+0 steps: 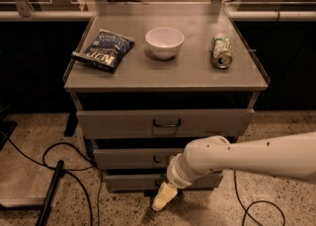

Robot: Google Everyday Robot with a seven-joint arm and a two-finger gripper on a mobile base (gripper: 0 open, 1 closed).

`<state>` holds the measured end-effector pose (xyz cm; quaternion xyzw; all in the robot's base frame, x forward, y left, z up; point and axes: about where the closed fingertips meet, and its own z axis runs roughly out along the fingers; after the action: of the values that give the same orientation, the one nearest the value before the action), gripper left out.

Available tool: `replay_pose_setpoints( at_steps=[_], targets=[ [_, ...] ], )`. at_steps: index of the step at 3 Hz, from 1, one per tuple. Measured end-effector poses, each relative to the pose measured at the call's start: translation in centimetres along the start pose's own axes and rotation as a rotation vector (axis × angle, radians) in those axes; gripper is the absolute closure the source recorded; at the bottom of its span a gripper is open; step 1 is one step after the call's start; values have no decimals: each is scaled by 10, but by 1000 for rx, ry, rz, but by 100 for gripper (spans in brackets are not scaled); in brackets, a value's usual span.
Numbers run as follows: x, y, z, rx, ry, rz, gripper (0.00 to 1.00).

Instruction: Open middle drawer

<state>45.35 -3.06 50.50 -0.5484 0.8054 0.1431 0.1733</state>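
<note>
While the white robot arm (pixel 247 156) is reaching in from the right, its cream two-finger gripper (pixel 164 198) is hanging low by the floor, in front of the bottom drawer (pixel 128 181), fingers wide open and gripping nothing. The shallow grey metal middle drawer (pixel 129 158) is sitting closed, its dark loop handle (pixel 160 159) just above the gripper, likely so it's needing to rise and hook it.

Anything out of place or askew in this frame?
Only the can stands out: it lies on its side on the cabinet top, right of the bowl. The chip bag lies flat, angled. The gripper hangs low, below the middle drawer, near the floor.
</note>
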Motion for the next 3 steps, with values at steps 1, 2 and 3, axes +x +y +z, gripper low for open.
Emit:
replay_pose_setpoints(
  at_steps=[1, 2, 3],
  targets=[
    [-7, -6, 19, 6, -12, 3, 0],
    [-6, -12, 35, 3, -14, 11, 0],
    [-4, -30, 54, 12, -17, 6, 0]
  ],
)
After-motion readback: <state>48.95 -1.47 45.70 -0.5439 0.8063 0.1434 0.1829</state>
